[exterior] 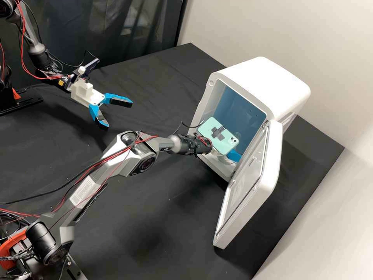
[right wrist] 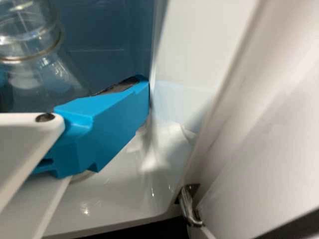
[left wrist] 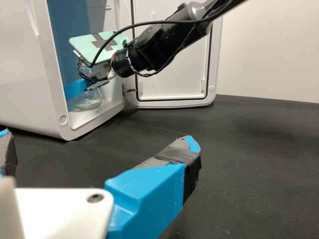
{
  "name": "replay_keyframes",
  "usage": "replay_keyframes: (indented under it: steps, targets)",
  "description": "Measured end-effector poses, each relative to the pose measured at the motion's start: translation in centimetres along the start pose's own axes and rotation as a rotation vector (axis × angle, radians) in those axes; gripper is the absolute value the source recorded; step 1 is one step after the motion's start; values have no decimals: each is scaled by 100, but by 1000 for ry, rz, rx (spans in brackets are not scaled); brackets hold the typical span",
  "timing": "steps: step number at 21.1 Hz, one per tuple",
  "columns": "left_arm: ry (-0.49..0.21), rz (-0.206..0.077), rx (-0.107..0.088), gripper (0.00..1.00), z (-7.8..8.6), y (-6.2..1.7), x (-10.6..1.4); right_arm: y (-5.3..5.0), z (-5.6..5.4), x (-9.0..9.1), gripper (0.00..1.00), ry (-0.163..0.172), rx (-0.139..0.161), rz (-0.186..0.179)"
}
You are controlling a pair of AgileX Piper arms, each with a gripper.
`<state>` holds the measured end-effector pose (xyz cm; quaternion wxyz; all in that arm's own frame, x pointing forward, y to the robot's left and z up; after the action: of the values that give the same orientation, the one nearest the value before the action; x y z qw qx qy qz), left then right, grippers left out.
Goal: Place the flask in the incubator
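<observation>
A clear glass flask (left wrist: 88, 99) stands on the floor of the white incubator (exterior: 264, 81), just inside its opening. My right gripper (left wrist: 84, 85) is inside the blue-walled chamber, beside the flask (right wrist: 30, 45). One blue finger (right wrist: 99, 124) lies beside the glass, close to the chamber's white side wall, and its tip (exterior: 233, 156) shows past the mint-green device on the wrist. The incubator door (exterior: 252, 182) hangs wide open. My left gripper (exterior: 117, 114) hovers open and holds nothing, well back from the incubator over the black bench.
The open door (left wrist: 172, 64) stands at the right arm's side, with its hinge (right wrist: 189, 204) close to the gripper. The right arm's forearm (exterior: 128, 155) spans the bench in front of the incubator. Cables trail along both arms. The bench edge (exterior: 295, 217) runs just behind the incubator.
</observation>
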<state>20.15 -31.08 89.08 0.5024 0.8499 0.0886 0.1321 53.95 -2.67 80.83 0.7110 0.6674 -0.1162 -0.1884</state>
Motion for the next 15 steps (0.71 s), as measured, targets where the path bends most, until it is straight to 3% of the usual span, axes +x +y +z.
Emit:
replay_keyframes:
  steps: [8, 15]
  targets:
    - [0, 0, 0, 100, 0, 0, 0, 129, -31, -140, 100, 46, 54, 6]
    - [0, 0, 0, 100, 0, 0, 0, 158, -16, -195, 100, 66, 46, 1]
